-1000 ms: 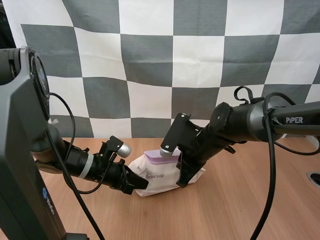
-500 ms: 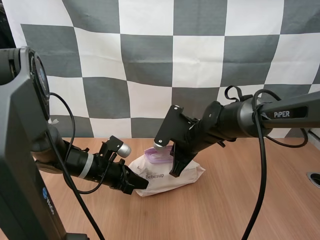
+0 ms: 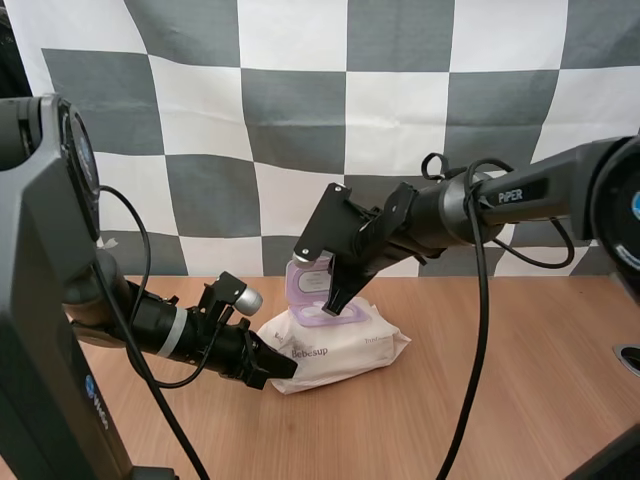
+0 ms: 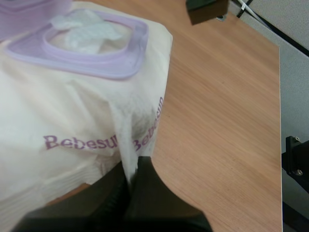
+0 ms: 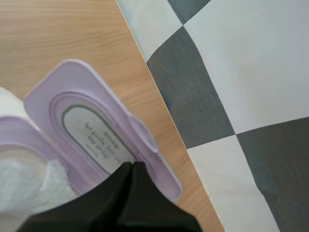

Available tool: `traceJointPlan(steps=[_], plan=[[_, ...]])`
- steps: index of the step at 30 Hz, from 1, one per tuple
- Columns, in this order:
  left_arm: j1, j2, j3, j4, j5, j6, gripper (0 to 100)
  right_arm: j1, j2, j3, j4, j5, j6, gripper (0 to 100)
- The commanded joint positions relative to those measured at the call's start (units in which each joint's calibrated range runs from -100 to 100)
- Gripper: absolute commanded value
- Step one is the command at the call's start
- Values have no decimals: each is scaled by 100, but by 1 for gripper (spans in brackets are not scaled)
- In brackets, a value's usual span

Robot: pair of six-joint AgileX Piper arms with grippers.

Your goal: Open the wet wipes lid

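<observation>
Lid up, right gripper (image 3: 333, 306) just to its right.
Mid-frame on the brown wooden tabletop (image 3: 500, 400), the white soft wet-wipes pack (image 3: 345, 350) lies left to right, its lilac plastic lid (image 3: 308, 280) standing upright. The left gripper (image 3: 283, 368) pinches the pack's lower-left corner. The right gripper's fingers are pressed together, tips against the lid's inner face.

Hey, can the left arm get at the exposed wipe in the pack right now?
Probably not: the left end effector is shut on the pack, though the lid is up and the wipe lies uncovered.
</observation>
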Motion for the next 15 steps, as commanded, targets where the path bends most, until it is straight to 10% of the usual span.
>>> traceJointPlan(steps=[1, 15], plan=[[1, 9, 0, 2, -10, 88, 0, 1, 295, -110, 0, -4, -4, 0], [1, 9, 0, 2, -10, 88, 0, 19, 525, -286, 45, -174, 17, 0]])
